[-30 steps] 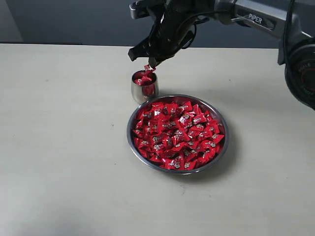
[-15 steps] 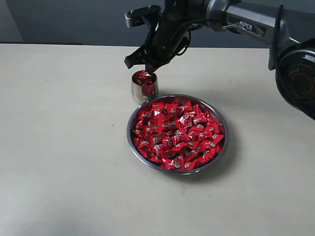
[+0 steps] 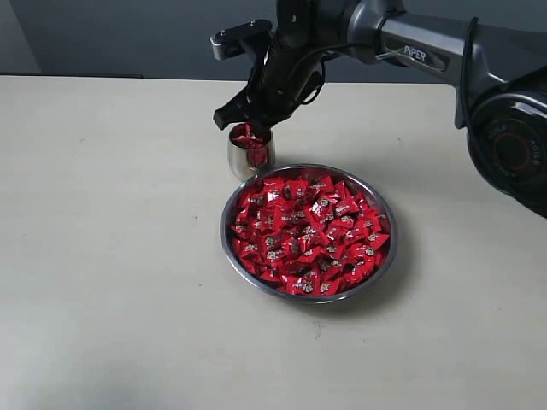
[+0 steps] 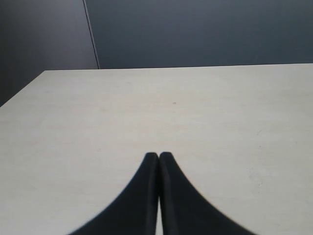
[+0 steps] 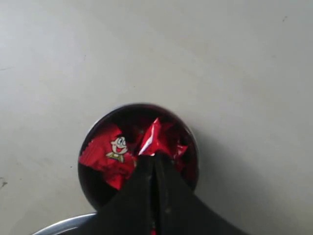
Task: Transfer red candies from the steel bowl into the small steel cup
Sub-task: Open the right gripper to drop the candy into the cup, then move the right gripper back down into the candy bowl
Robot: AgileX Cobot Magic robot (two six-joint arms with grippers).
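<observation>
The right tool [image 3: 253, 128] is clenched on 1 red candy [image 5: 154, 138] over the small steel cup [image 3: 248, 161], so it can drop in. The steel bowl [image 3: 224, 231] just beside the cup holds many more. The left tool [image 4: 158, 155] is clenched, empty.

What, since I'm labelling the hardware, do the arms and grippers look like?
The right arm is grey, lettered PIPER in white, with a black joint housing and black cables at the wrist. The right gripper and left gripper are black with curved, tapering fingers.
</observation>
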